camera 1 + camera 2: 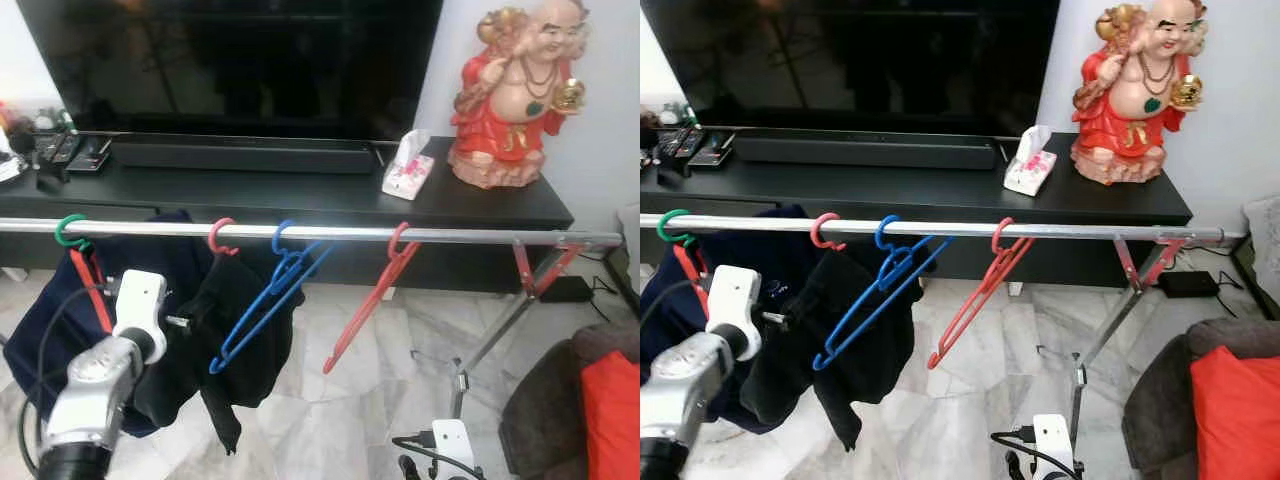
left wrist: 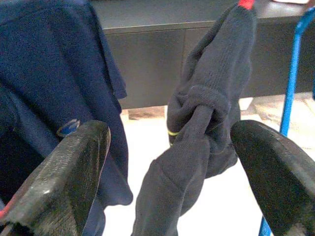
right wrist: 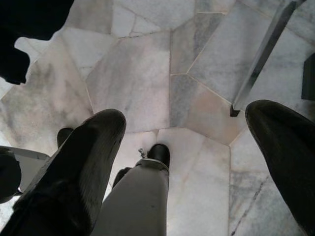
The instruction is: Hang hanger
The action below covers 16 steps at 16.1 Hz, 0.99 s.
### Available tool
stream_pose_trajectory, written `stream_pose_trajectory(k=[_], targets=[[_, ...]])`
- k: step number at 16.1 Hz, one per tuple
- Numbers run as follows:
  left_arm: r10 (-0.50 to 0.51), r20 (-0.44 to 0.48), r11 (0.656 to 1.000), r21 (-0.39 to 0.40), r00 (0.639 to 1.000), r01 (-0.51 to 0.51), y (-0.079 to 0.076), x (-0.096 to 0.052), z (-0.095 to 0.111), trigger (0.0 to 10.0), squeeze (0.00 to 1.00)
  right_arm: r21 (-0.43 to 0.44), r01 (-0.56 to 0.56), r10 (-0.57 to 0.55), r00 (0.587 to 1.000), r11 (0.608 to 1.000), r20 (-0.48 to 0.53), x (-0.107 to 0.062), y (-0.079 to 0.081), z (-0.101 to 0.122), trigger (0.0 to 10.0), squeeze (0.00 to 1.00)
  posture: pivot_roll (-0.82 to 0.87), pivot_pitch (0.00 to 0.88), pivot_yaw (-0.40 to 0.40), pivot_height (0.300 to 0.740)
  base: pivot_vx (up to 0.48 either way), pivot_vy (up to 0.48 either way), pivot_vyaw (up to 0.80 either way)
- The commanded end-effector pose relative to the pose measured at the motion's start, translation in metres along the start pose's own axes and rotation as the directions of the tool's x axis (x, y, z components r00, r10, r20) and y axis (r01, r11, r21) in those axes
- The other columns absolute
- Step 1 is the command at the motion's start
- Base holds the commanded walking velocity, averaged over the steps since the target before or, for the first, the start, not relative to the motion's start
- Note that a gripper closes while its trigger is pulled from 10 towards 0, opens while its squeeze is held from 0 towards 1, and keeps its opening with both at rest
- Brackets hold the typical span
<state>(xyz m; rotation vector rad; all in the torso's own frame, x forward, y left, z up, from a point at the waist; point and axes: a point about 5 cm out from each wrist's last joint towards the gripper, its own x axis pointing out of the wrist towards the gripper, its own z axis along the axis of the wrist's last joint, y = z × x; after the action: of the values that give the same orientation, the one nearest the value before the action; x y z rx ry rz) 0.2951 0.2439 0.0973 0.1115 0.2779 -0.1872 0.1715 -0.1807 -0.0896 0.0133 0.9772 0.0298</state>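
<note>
hanger: four on the rail point(image 1: 330, 233). Green-hooked hanger point(image 1: 68, 233) carries a navy garment point(image 1: 60, 320); pink-hooked hanger point(image 1: 219, 238) carries a dark knit garment point(image 1: 235, 330); blue hanger point(image 1: 265, 300) and red hanger point(image 1: 365, 300) are bare, both tilted, hooks over the rail.
task state: looks done or near done, nothing held; can't tell which hanger was the target.
left gripper point(image 2: 170, 167): fingers point(image 2: 64, 172) spread wide, empty. Raised just in front of the hanging clothes, knit garment between the fingers' line of sight, blue hanger at one edge. Left arm point(image 1: 110, 360) up in front of the navy garment.
right gripper point(image 3: 182, 162): fingers apart, empty, hanging low over the marble floor point(image 3: 147, 73), idle.
rack leg point(image 1: 500, 320): slanted, near the right arm's side.
beyond: black TV console point(image 1: 300, 190) with tissue box point(image 1: 408, 165) and red figurine point(image 1: 515, 90).
risk 1: left fingers close to loose fabric; pulling away could snag the knit and drag its hanger off the rail.
risk 2: bare hangers sit askew on a smooth rail; a bump could slide or unhook them.
risk 3: stepping near the rack leg could shake everything.
</note>
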Motion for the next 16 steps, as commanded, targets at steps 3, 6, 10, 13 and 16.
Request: stream_pose_trajectory(k=[3, 6, 10, 13, 16], targets=[[-0.053, -0.040, 0.997, 0.055, 0.998, 0.055, 0.003, 0.001, -0.006, 10.0, 0.00, -0.004, 0.000, 0.000, 1.000, 1.000, 0.000, 0.000, -0.001, 0.001, 10.0, 0.00, -0.06, 0.000, -0.031, 0.740, 0.000, 0.000, 0.00], [-0.077, -0.036, 0.994, 0.077, 0.996, 0.080, -0.005, 0.014, -0.008, 10.0, 0.00, -0.004, -0.002, 0.002, 1.000, 1.000, 0.002, 0.000, 0.000, 0.001, 10.0, 0.00, -0.06, 0.000, -0.029, 0.740, 0.000, 0.000, 0.00], [-0.109, -0.060, 0.994, 0.024, 0.992, 0.110, -0.026, 0.035, -0.019, 10.0, 0.00, 0.000, -0.001, 0.001, 1.000, 1.000, 0.004, 0.000, 0.001, 0.002, 10.0, 0.00, -0.07, 0.000, -0.027, 0.740, 0.000, 0.000, 0.00], [-0.080, -0.039, 0.997, 0.001, 0.996, 0.080, -0.029, 0.046, -0.016, 10.0, 0.00, 0.003, 0.000, 0.000, 1.000, 1.000, 0.004, 0.000, 0.001, 0.002, 10.0, 0.00, -0.08, 0.000, -0.027, 0.740, 0.000, 0.000, 0.00], [-0.049, -0.001, 0.999, -0.006, 0.999, 0.049, -0.026, 0.050, -0.008, 9.6, 0.00, 0.004, 0.002, -0.002, 1.000, 1.000, 0.005, 0.000, 0.000, 0.002, 10.0, 0.00, -0.08, 0.000, -0.025, 0.740, 0.000, 0.000, 0.00]])
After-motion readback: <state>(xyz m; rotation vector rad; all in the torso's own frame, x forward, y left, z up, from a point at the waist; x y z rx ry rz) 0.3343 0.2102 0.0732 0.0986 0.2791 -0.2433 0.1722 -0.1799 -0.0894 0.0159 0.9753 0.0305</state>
